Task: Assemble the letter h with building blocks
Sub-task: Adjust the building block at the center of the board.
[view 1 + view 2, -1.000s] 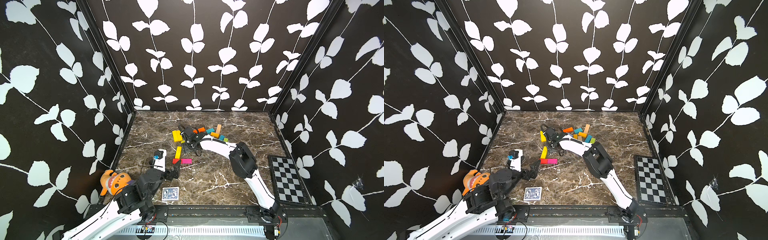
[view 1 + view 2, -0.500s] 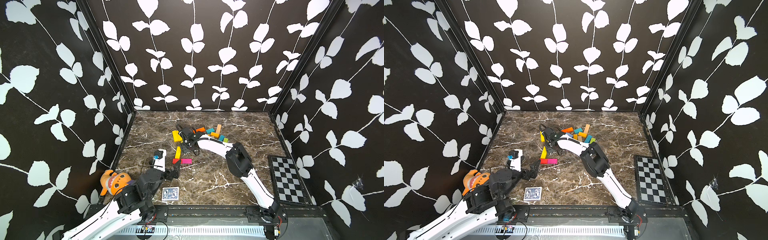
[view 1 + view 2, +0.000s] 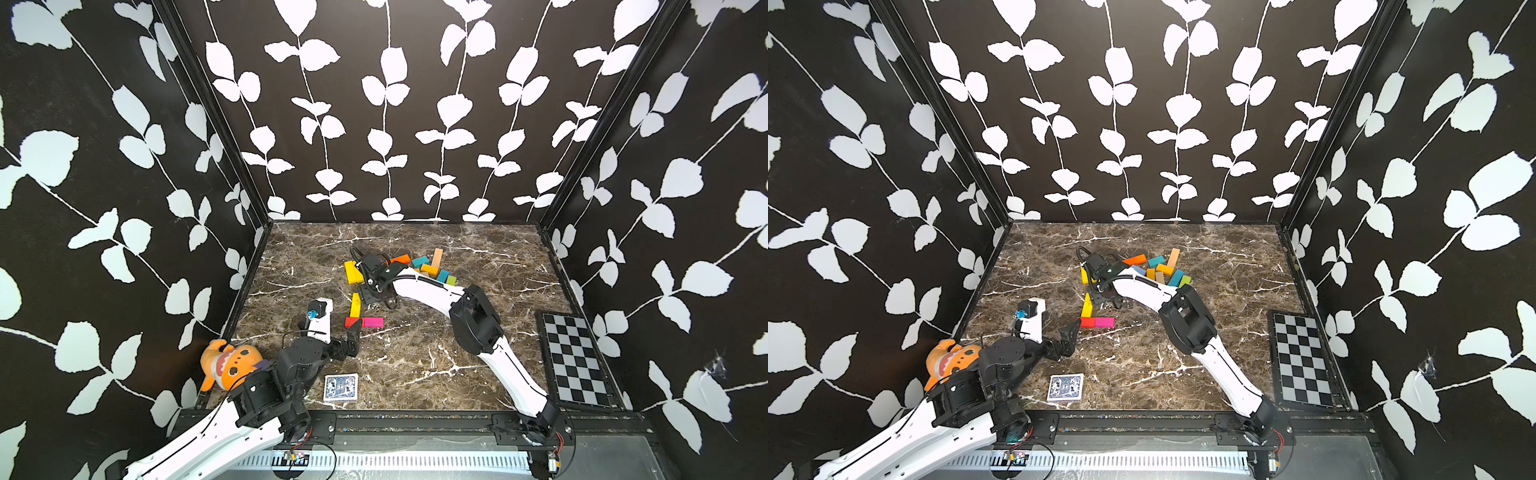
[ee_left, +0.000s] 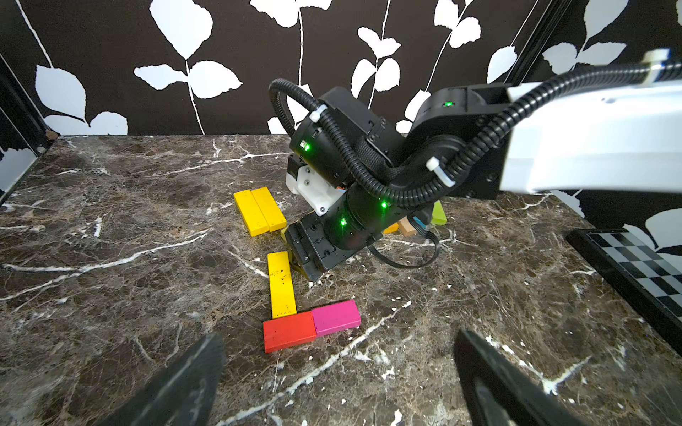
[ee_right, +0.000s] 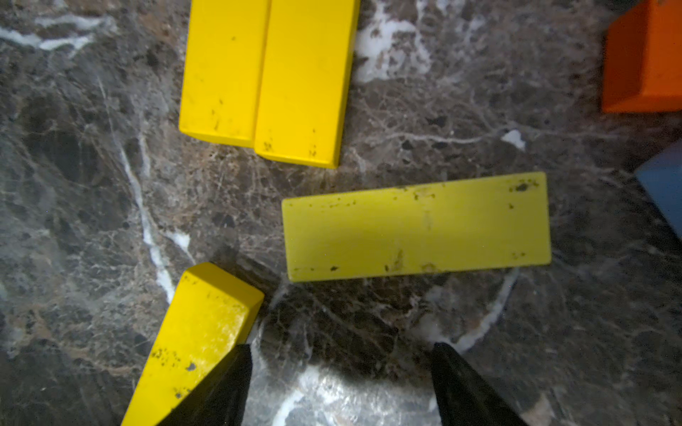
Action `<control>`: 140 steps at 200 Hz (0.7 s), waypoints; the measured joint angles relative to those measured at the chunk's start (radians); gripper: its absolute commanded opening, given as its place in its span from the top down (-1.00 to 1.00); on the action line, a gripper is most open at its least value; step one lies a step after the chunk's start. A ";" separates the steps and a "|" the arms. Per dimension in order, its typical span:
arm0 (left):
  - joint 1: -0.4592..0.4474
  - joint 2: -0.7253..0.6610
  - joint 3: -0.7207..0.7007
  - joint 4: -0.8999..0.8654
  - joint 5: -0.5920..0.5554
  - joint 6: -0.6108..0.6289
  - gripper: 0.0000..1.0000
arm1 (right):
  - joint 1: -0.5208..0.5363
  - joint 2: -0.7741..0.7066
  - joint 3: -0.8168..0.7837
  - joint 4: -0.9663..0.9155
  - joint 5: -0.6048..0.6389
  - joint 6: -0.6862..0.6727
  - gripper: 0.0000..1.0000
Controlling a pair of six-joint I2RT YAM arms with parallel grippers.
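Jaws of left gripper (image 4: 337,343) and right gripper (image 5: 341,354) are gaping empty, a long yellow wooden block (image 5: 199,332) lying beside the right's.

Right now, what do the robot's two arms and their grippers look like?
The right arm and left arm have white shells on the long links and black joints. A black ribbed hose runs along the right arm, tied with white zip ties; small green lights glow near its wrist. The left gripper and right gripper have black, tapered fingers.
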 measured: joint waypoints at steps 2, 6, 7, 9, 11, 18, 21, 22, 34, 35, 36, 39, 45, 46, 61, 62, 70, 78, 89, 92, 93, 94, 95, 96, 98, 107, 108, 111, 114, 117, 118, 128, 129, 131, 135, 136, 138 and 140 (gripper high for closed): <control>0.000 0.001 0.000 0.000 0.000 0.000 -0.98 | 0.000 0.000 0.000 0.000 0.000 0.001 -0.55; 0.000 0.002 0.000 0.000 0.000 0.000 -0.98 | 0.000 0.000 0.000 0.000 0.001 0.000 -0.56; 0.000 0.002 0.000 0.000 0.000 0.000 -0.98 | 0.000 0.000 0.000 0.001 0.001 0.000 -0.56; 0.000 0.002 0.000 0.000 0.000 0.000 -0.98 | 0.000 0.000 -0.001 0.002 0.003 0.000 -0.56; 0.000 0.003 0.000 0.000 0.000 0.000 -0.98 | 0.000 0.000 -0.001 0.003 0.003 0.000 -0.57; 0.000 0.003 0.000 0.000 0.000 0.000 -0.98 | 0.000 0.000 -0.004 0.008 0.006 0.000 -0.58; 0.000 0.004 0.000 0.000 0.000 0.000 -0.98 | 0.000 -0.001 -0.005 0.011 0.007 -0.001 -0.58; 0.000 0.005 0.000 0.000 0.000 0.000 -0.98 | 0.000 -0.001 -0.006 0.012 0.008 -0.001 -0.59; 0.000 0.007 0.000 0.000 0.000 0.000 -0.98 | 0.000 -0.011 -0.026 0.031 0.011 -0.003 -0.60; 0.000 0.007 0.000 0.000 0.000 0.000 -0.98 | 0.000 -0.013 -0.028 0.033 0.011 -0.003 -0.60; 0.000 0.007 0.000 0.000 0.000 0.000 -0.98 | 0.000 -0.013 -0.030 0.034 0.011 -0.003 -0.60; 0.000 0.008 0.000 0.000 0.000 0.000 -0.98 | 0.000 -0.016 -0.036 0.039 0.012 -0.004 -0.59; 0.000 0.009 0.000 0.000 0.000 0.000 -0.97 | 0.000 -0.022 -0.047 0.047 0.014 -0.005 -0.58; 0.000 0.010 0.000 0.000 0.000 0.000 -0.98 | 0.000 -0.023 -0.048 0.048 0.015 -0.006 -0.58; 0.000 0.014 0.000 0.000 0.000 0.000 -0.98 | -0.001 -0.030 -0.060 0.050 0.023 -0.006 -0.56; 0.000 0.014 0.000 0.000 0.000 0.000 -0.98 | -0.001 -0.031 -0.060 0.050 0.024 -0.006 -0.55; 0.000 0.018 0.000 0.000 0.000 0.000 -0.98 | -0.001 -0.032 -0.061 0.050 0.031 -0.006 -0.55; 0.000 0.019 0.000 0.000 0.000 0.000 -0.97 | -0.001 -0.034 -0.065 0.048 0.036 -0.007 -0.54; 0.000 0.019 0.000 0.000 0.000 0.000 -0.98 | -0.001 -0.039 -0.076 0.048 0.042 -0.011 -0.54; 0.000 0.019 0.000 0.000 0.000 0.000 -0.98 | -0.001 -0.040 -0.079 0.048 0.043 -0.013 -0.53; 0.000 0.019 0.000 0.000 0.000 0.000 -0.98 | -0.001 -0.041 -0.080 0.047 0.044 -0.013 -0.54; 0.000 0.019 0.000 0.000 0.000 0.000 -0.98 | -0.001 -0.042 -0.082 0.047 0.044 -0.013 -0.53; 0.000 0.019 0.000 0.000 0.000 0.000 -0.98 | -0.001 -0.043 -0.083 0.046 0.045 -0.014 -0.53; 0.000 0.019 0.000 0.000 0.000 0.000 -0.98 | -0.001 -0.043 -0.084 0.046 0.045 -0.015 -0.53; 0.000 0.019 0.000 0.000 0.000 0.000 -0.98 | 0.000 -0.045 -0.086 0.044 0.046 -0.015 -0.53; 0.000 0.019 0.000 0.000 0.000 0.001 -0.98 | 0.000 -0.052 -0.100 0.041 0.050 -0.019 -0.53; 0.000 0.019 0.000 0.000 -0.001 0.001 -0.98 | 0.000 -0.053 -0.101 0.041 0.050 -0.020 -0.53; 0.000 0.019 0.000 0.000 -0.001 0.000 -0.98 | 0.002 -0.056 -0.106 0.041 0.051 -0.021 -0.53; 0.000 0.019 0.000 0.000 -0.001 0.001 -0.98 | 0.003 -0.059 -0.111 0.041 0.052 -0.024 -0.53; 0.000 0.019 0.000 0.000 -0.001 0.001 -0.98 | 0.004 -0.062 -0.115 0.040 0.052 -0.025 -0.53; 0.000 0.019 0.000 0.000 -0.001 0.001 -0.98 | 0.004 -0.063 -0.116 0.039 0.052 -0.026 -0.53; 0.000 0.019 0.000 0.000 -0.002 0.001 -0.98 | 0.006 -0.068 -0.124 0.032 0.053 -0.033 -0.53; 0.000 0.019 0.000 0.000 -0.002 0.001 -0.98 | 0.006 -0.068 -0.125 0.032 0.053 -0.033 -0.53; 0.000 0.019 0.000 0.000 -0.002 0.001 -0.98 | 0.007 -0.069 -0.126 0.031 0.053 -0.034 -0.53; 0.000 0.019 0.000 0.000 -0.002 0.001 -0.98 | 0.009 -0.069 -0.127 0.029 0.054 -0.037 -0.53; 0.000 0.019 0.000 0.000 -0.002 0.001 -0.98 | 0.010 -0.069 -0.127 0.029 0.054 -0.037 -0.53; 0.000 0.019 0.000 0.000 -0.002 0.001 -0.98 | 0.010 -0.070 -0.127 0.028 0.054 -0.037 -0.53; 0.000 0.019 0.000 0.000 -0.002 0.001 -0.98 | 0.011 -0.070 -0.127 0.027 0.055 -0.039 -0.53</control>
